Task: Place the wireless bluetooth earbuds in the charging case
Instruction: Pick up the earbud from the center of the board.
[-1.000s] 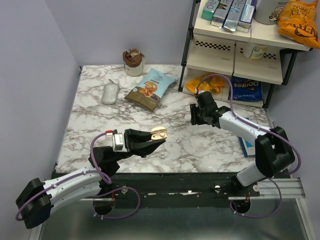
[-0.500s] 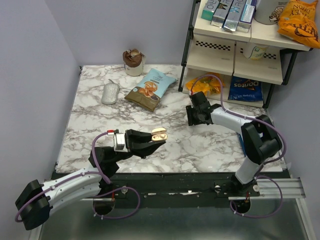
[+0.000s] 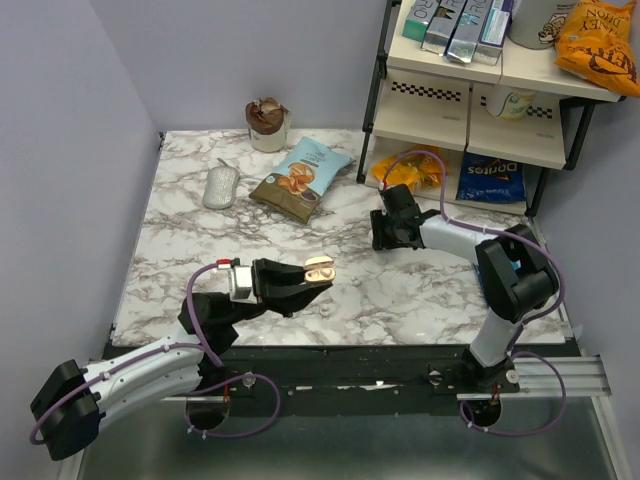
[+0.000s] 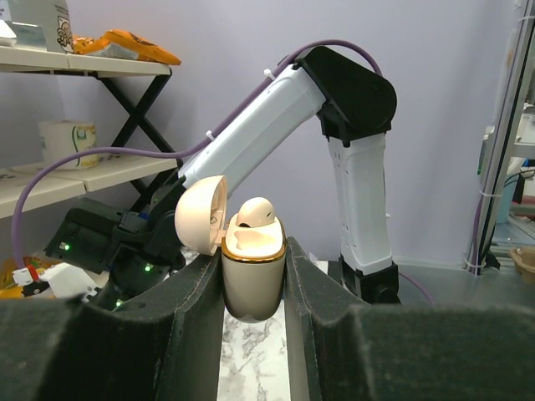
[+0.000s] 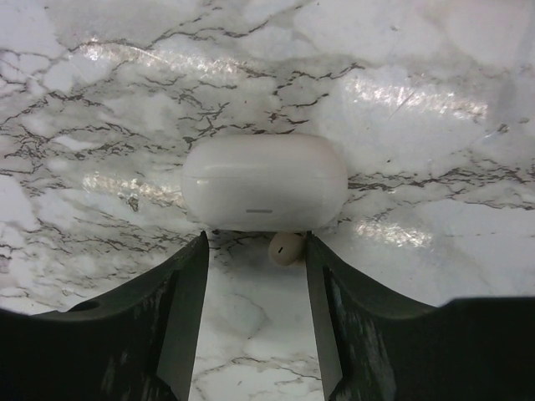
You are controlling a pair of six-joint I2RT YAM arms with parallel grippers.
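My left gripper (image 3: 318, 272) is shut on the open cream charging case (image 4: 253, 288) with a gold rim, held upright above the table. Its lid (image 4: 199, 215) hangs open to the left. One cream earbud (image 4: 254, 212) sits in the case, sticking up. My right gripper (image 5: 256, 242) is open and low over the marble at centre right (image 3: 385, 232). A second cream earbud (image 5: 286, 248) lies on the marble between its fingertips, close to the right finger. The earbud touches a closed white pebble-shaped object (image 5: 263, 182) lying just beyond the fingertips.
A grey oval mouse (image 3: 221, 186), a blue snack bag (image 3: 302, 178) and a brown-filled cup (image 3: 267, 124) lie at the back of the table. A shelf rack (image 3: 470, 100) with snack bags stands at the back right, close behind the right arm.
My right gripper has moved a little left and its arm has folded in nearer the rack. The left gripper and the case have stayed almost still.
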